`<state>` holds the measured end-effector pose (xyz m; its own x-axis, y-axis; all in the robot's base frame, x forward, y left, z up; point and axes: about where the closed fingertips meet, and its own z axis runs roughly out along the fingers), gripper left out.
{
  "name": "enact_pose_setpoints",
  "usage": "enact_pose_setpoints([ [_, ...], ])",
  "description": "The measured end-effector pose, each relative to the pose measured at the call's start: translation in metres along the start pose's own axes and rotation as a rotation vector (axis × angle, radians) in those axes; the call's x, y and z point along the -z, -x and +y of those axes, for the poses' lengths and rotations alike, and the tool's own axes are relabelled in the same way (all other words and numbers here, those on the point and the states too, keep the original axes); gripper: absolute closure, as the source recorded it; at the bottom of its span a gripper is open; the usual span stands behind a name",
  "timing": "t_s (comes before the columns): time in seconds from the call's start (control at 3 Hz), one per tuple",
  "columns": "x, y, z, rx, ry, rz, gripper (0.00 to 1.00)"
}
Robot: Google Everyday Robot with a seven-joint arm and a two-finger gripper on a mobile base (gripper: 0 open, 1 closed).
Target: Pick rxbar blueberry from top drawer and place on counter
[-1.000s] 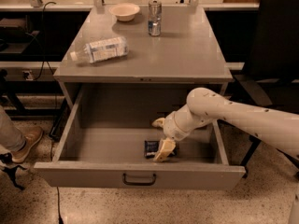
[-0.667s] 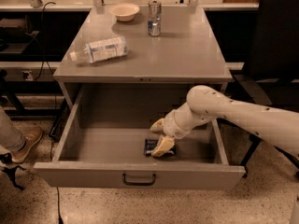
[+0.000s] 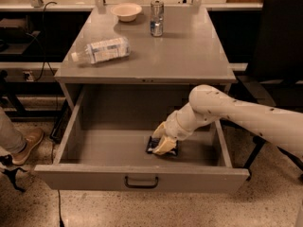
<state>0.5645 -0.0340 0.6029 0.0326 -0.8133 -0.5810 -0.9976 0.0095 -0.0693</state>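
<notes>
The top drawer point(image 3: 85, 176) is pulled fully out. The rxbar blueberry point(image 3: 152, 146), a dark navy wrapper, lies flat on the drawer floor right of centre, near the front. My gripper point(image 3: 162, 139) reaches into the drawer from the right and is right down on the bar. Its cream fingers point(image 3: 165, 146) are closed on the bar, covering much of it. The bar rests on the floor. The counter point(image 3: 189, 56) is the grey top above the drawer.
On the counter a clear plastic bottle point(image 3: 102, 49) lies at the left, with a pale bowl point(image 3: 126, 11) and a metal can point(image 3: 156, 18) at the back. A person's shoe point(image 3: 28, 143) is on the floor at the left. A black chair point(image 3: 279, 41) stands at the right.
My gripper has closed on the bar. The bar has moved slightly toward the back.
</notes>
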Motion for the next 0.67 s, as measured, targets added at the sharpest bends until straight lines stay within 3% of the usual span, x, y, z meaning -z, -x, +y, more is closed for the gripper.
enact_pose_setpoints([
  [0.33,0.027,0.008,-0.004,0.05,-0.016,-0.106,1.0],
  [0.67,0.098,0.029,-0.007,0.155,-0.078,-0.263,1.0],
])
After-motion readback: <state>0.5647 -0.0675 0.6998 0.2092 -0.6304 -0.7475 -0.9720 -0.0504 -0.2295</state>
